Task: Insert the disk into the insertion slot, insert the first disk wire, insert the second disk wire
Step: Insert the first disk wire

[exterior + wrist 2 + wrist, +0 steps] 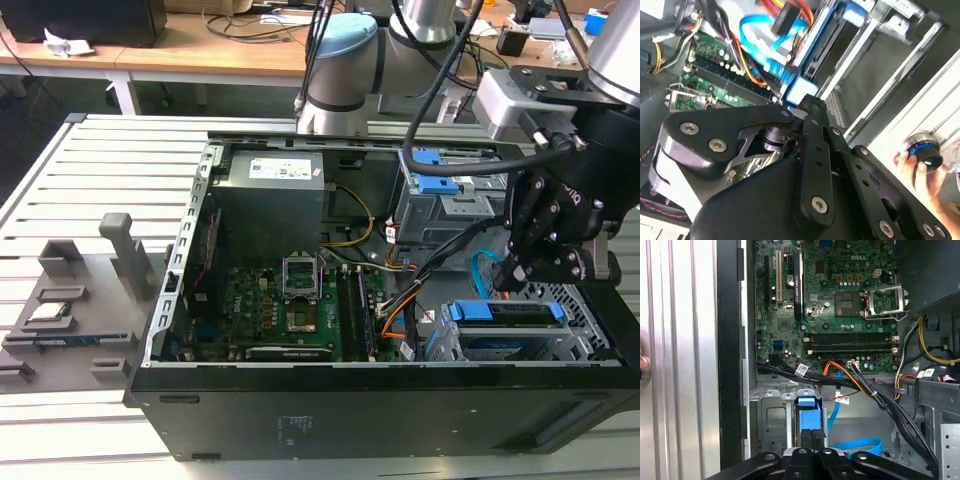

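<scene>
The disk (505, 313), framed in its blue carrier (807, 411), sits inside the insertion slot (590, 318), the silver perforated cage at the case's front corner on the exterior view's right. My black gripper (508, 278) hovers just above the carrier's end, and in both wrist views its fingers (812, 434) are pressed together with nothing between them (807, 101). The second disk wire (478, 270), a thin light-blue cable, curves loose beside the cage (860, 445). Which of the black cables (890, 405) is the first disk wire I cannot tell.
A grey cage with blue pull tabs (440, 188) stands behind the slot. Motherboard (840, 305) and power supply (272, 190) take up the case's other side. A grey fixture (70, 300) lies on the slatted table. A hand (922, 172) rests on a knob outside the case.
</scene>
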